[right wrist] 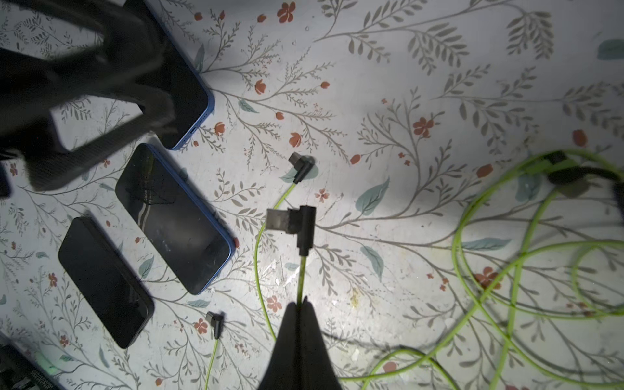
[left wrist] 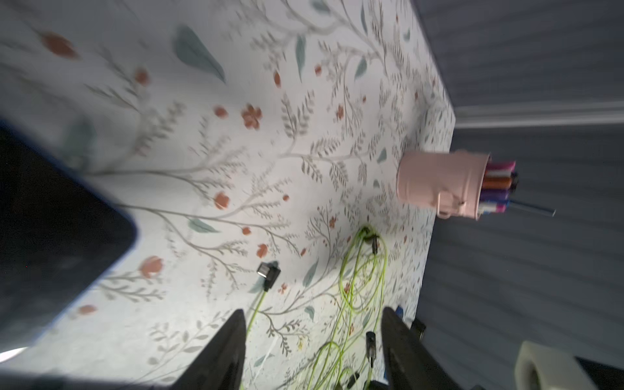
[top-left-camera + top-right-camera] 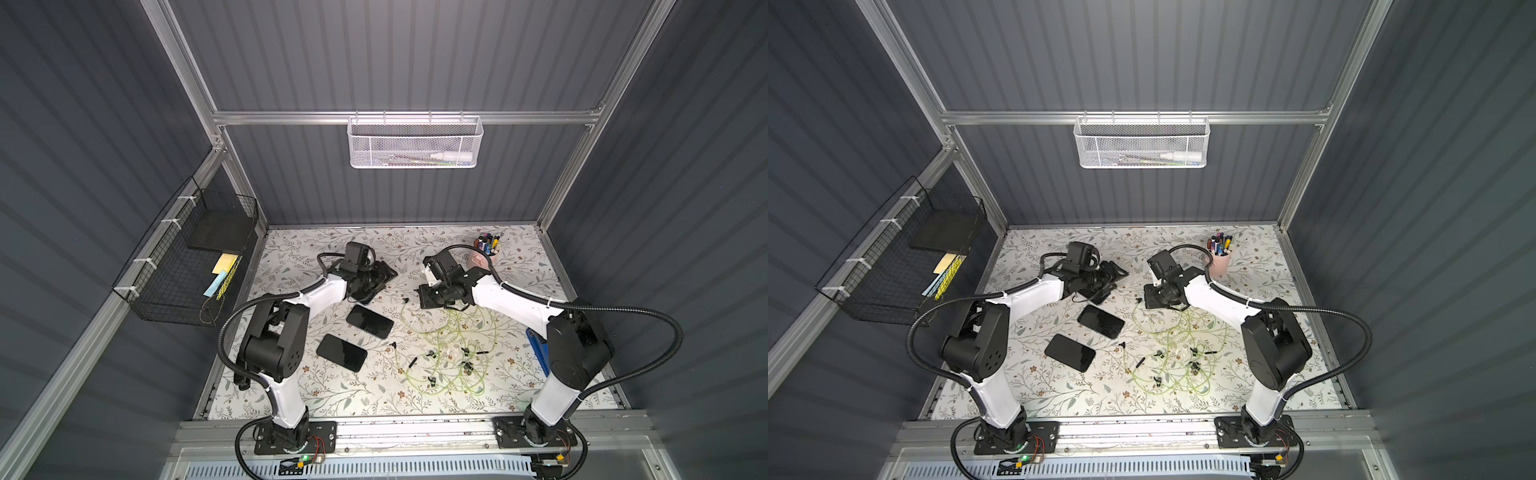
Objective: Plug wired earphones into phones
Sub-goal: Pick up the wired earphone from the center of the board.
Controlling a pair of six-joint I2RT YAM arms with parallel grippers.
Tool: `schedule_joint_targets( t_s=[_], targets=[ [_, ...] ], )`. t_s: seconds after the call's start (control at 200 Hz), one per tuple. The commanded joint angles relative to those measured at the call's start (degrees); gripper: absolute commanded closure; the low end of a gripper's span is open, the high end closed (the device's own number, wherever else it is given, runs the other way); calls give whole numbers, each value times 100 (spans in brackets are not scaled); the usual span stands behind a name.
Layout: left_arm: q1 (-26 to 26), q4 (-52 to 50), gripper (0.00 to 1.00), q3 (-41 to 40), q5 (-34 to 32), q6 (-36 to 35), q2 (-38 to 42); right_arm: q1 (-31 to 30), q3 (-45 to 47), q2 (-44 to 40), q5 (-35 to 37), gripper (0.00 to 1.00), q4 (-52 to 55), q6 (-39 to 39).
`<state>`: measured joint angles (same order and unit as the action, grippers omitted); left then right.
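spreading over the floral desk [image 3: 415, 399] between grey ribbed walls [image 3: 374, 62], wired earphones [image 3: 453, 353] tangle beside the phones [image 1: 174, 219]. right end effector [image 1: 300, 304] pinches one cable; left end effector [image 2: 313, 312] gapes empty. only the right wrist view shows three phones.

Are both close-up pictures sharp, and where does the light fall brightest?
Left wrist view: the phone and floral table are smeared, the pink pen cup sharper. Right wrist view: the angled plug is crisp; the brightest pool lies around the right gripper pinching its green cable, corners dimmer. Both top views: evenly lit.
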<state>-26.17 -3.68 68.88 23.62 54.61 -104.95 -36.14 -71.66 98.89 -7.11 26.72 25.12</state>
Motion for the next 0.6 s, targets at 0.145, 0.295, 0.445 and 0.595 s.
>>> schedule_joint_targets(
  t_s=[0.145, 0.295, 0.445, 0.595],
  targets=[
    [-309, 689, 49, 72, 855, -250, -161, -10, -15, -66, -221, 100, -18, 159],
    [-318, 585, 56, 107, 865, -268, -151, -11, -6, -19, -194, 100, -42, 191],
    [-327, 189, 59, 217, 803, -381, -194, -12, 9, -21, -138, 100, -237, 233],
    [-344, 192, 63, 243, 909, -319, -250, -14, -36, 42, -110, 100, -220, 220]
  ],
)
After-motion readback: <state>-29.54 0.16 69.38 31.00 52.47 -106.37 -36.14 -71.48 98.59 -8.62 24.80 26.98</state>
